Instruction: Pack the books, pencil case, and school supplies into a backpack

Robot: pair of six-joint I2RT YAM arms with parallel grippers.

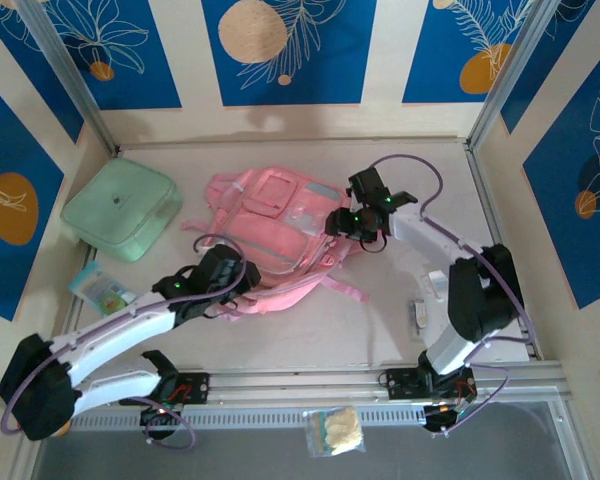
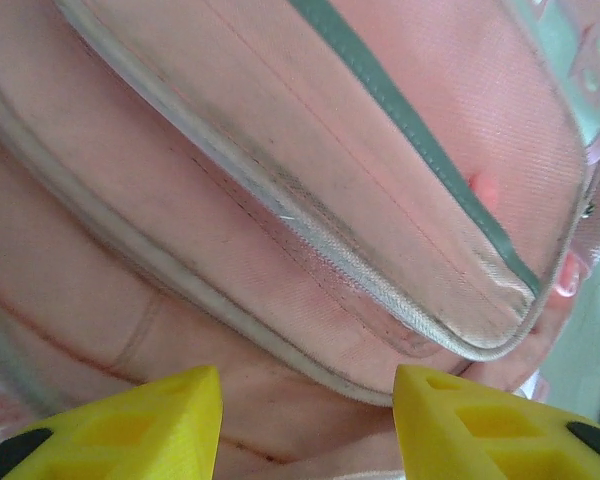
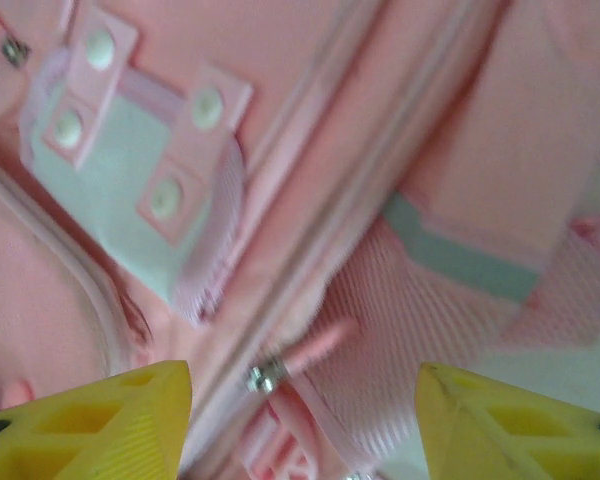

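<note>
The pink backpack (image 1: 275, 235) lies flat in the middle of the table, front pockets up, straps trailing toward the near right. My left gripper (image 1: 242, 272) hovers over its near left edge, open; its yellow fingers (image 2: 130, 425) frame pink fabric and grey piping of the backpack (image 2: 310, 230), gripping nothing. My right gripper (image 1: 342, 222) sits at the backpack's right side, open. Its fingers (image 3: 110, 425) flank a metal zipper slider with a pink pull (image 3: 280, 365) on the backpack (image 3: 380, 150). The books are out of view.
A mint green square pouch (image 1: 120, 208) lies at the far left. A small printed packet (image 1: 102, 290) rests by the left wall. A small white object (image 1: 420, 312) lies beside the right arm. A yellowish bag (image 1: 335, 430) sits below the table's front rail.
</note>
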